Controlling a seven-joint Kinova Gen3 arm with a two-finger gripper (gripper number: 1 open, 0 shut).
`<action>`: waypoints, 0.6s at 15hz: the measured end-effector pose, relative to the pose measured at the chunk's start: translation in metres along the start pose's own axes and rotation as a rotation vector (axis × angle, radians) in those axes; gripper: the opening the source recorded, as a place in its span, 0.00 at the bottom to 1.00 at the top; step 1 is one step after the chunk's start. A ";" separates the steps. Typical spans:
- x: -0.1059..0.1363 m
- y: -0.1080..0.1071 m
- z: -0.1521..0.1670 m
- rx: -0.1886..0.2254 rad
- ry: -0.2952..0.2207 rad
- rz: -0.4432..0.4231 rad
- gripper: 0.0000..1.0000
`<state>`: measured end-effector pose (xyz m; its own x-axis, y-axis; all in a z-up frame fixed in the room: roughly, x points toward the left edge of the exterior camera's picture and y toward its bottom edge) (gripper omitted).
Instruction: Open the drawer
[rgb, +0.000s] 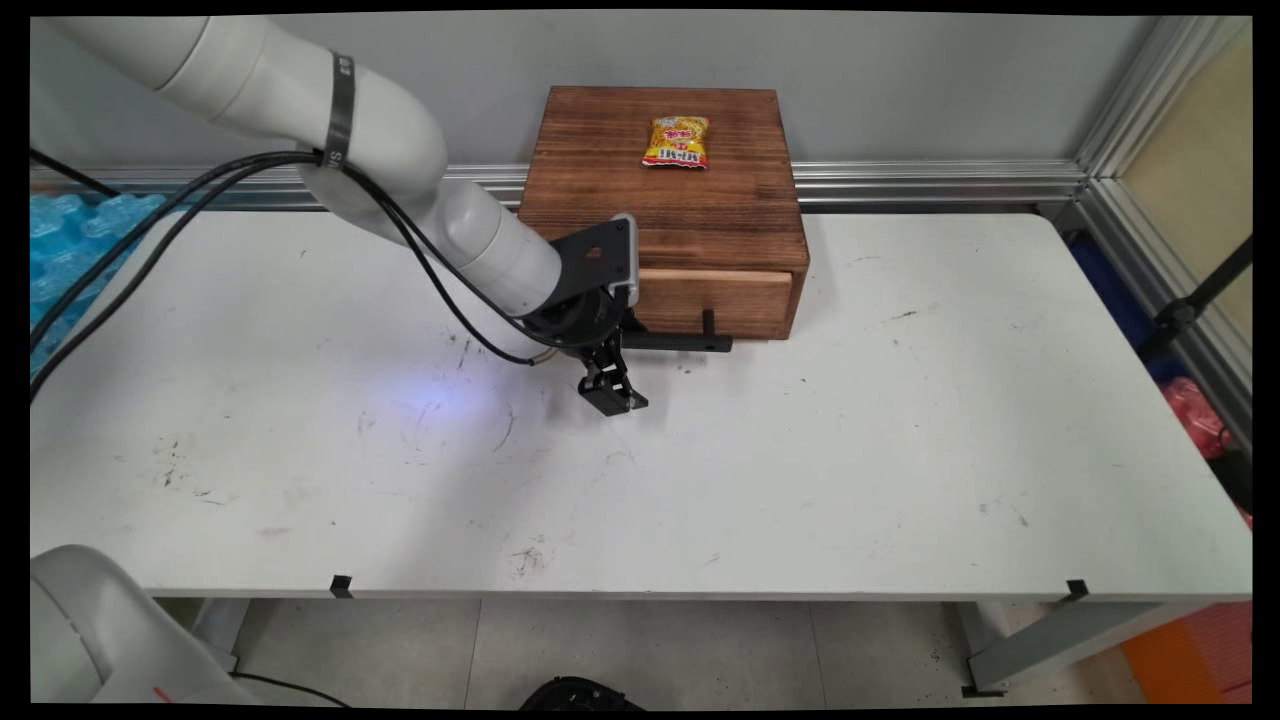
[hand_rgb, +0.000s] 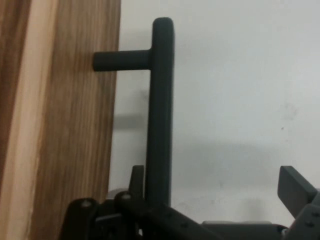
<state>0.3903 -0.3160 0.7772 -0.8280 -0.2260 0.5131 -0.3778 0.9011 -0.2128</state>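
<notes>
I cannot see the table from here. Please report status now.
Gripper open, at black drawer handle, handle between fingers. Wooden drawer box shut. Yellow snack packet on top.

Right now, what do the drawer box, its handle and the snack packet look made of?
Drawer box: apparently wood, dark-stained, with visible grain; the drawer front is paler.
Handle: matte black bar, metal or plastic, unclear.
Snack packet: probably glossy printed plastic film.

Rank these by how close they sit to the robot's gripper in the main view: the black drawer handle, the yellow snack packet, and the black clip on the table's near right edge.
1. Black drawer handle: right beside the gripper, on the wooden box's front.
2. Yellow snack packet: farther back, on top of the wooden box.
3. Black clip: farthest, at the table's near right edge.
</notes>
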 end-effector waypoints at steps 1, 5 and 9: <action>0.001 0.002 0.000 -0.004 0.001 -0.001 1.00; 0.003 0.011 -0.002 -0.019 0.001 -0.005 1.00; 0.005 0.022 -0.004 -0.036 0.002 -0.009 1.00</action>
<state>0.3801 -0.2957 0.7786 -0.8238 -0.2336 0.5165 -0.3704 0.9116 -0.1783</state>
